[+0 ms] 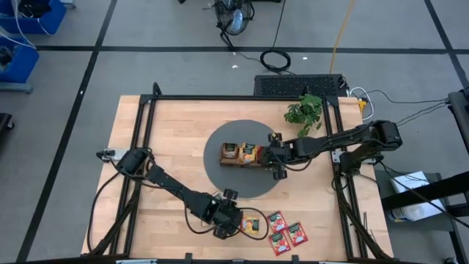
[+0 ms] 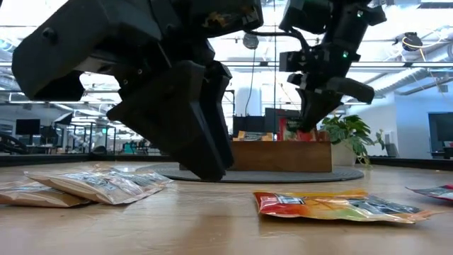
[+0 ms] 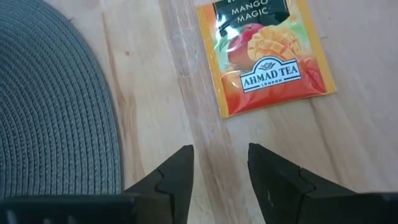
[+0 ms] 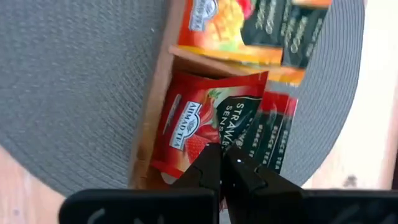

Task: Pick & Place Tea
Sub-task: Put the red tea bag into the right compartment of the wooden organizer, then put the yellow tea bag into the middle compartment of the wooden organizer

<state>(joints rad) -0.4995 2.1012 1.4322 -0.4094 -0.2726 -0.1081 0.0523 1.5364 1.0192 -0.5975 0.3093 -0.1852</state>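
Presently the left gripper (image 1: 236, 224) sits low over the wooden table (image 1: 168, 132) near its front edge, just off the front rim of the round grey mat (image 1: 212, 165). Its fingers (image 3: 177, 177) are parted with bare wood between them, holding nothing. An orange-yellow mango sachet (image 3: 264, 53) lies flat on the table just ahead of the fingertips, not touched by them; in the high view the same sachet (image 1: 253, 224) lies just to the right of the gripper.

The right gripper (image 1: 276, 156) is at the right end of the brown wooden tray (image 1: 242, 155), which stands on the grey mat at the table's centre. Its fingers are clenched on the edge of a red strawberry sachet (image 4: 199, 124), which is over the tray's right-end compartment; a further red sachet (image 4: 277, 134) lies under it. The neighbouring compartment holds orange-yellow sachets (image 4: 239, 28).

Three red sachets (image 1: 286, 233) lie flat near the front edge, right of the mango sachet. In the low view, cream sachets (image 2: 99, 183) lie in a loose overlapping pile near the front edge at the picture's left. A small potted plant (image 1: 304, 114) stands towards the rear right of the table.
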